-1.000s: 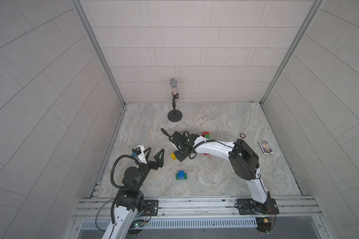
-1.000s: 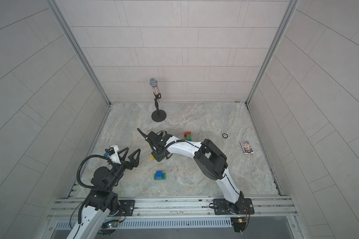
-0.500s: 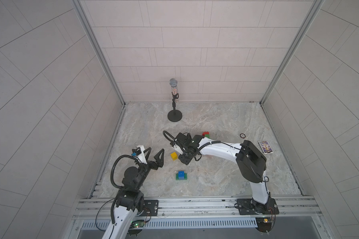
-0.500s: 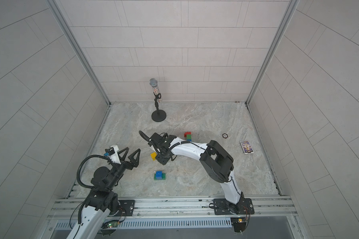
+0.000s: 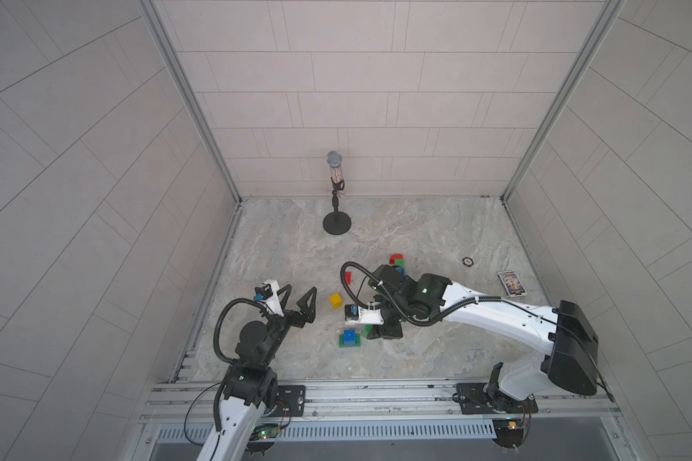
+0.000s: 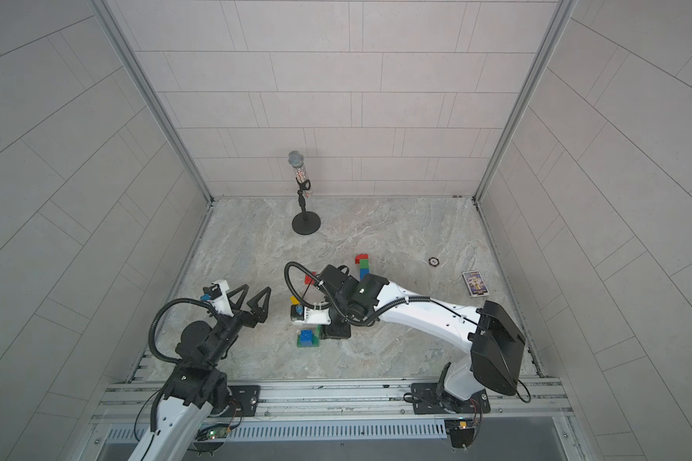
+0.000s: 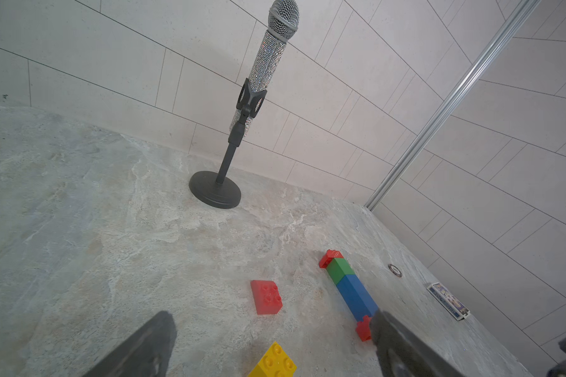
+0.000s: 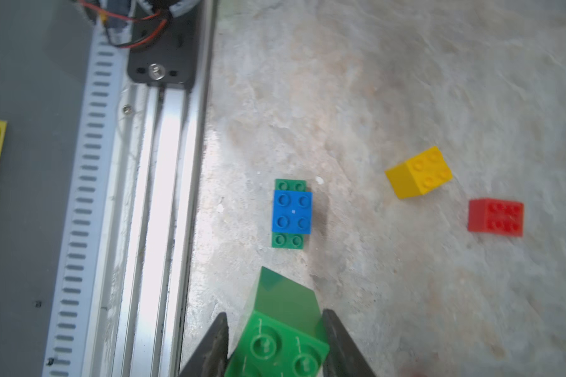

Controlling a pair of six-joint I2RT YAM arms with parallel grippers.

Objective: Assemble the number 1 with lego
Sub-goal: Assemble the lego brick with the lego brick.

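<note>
Your right claw point(image 8: 275, 314), pinching a green brick point(image 8: 281, 342), had dropped from the yellow brick point(image 5: 335, 300) to the lower-centre blue-on-green stack point(image 5: 349, 339); your left claw point(image 5: 301, 288) stayed spread.

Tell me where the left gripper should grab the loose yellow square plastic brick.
I'd grip the yellow brick by two opposite smooth side walls, coming down from above with the open left gripper turned to its skewed sit. Its studs face up, and it stands apart from the small red brick, leaving finger room.
</note>
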